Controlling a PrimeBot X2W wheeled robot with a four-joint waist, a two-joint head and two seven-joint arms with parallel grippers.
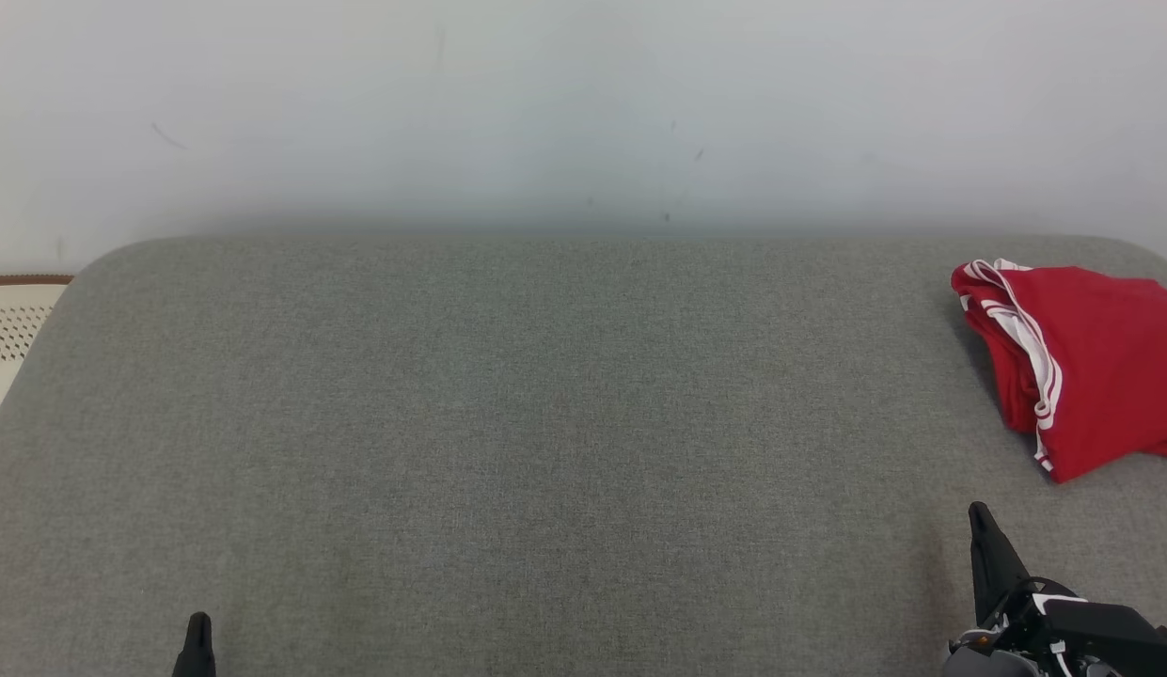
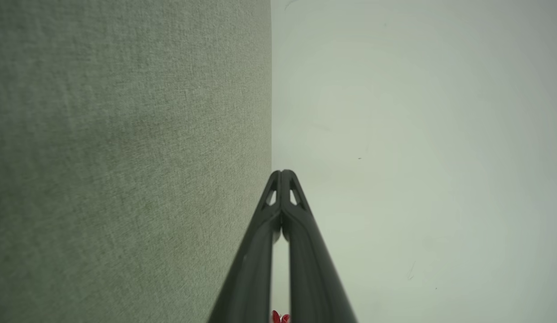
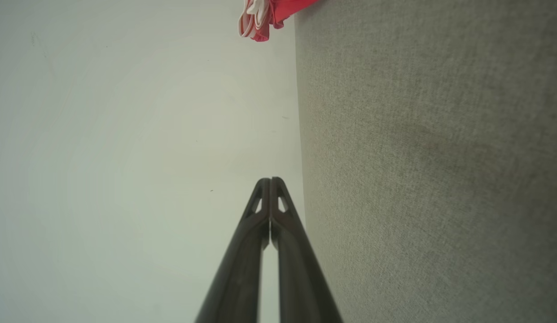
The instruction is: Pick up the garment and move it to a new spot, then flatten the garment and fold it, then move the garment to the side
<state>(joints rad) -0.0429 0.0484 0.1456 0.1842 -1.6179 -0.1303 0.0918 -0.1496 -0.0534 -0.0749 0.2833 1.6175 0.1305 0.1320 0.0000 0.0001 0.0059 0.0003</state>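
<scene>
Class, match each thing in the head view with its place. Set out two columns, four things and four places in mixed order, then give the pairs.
Things
1. red garment
2. left gripper
3. right gripper
4. cream perforated object

Places
a. lower right, shut
b. left edge, beside the grey surface
c. lower left, shut
d. far right, lying on the grey surface

Pairs: 1-d, 2-c, 3-a, 4-b

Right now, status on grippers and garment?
Left gripper shut, empty. Right gripper shut, empty. Red garment heaped at grey cushion's right edge, untouched. No obstacle seen.
</scene>
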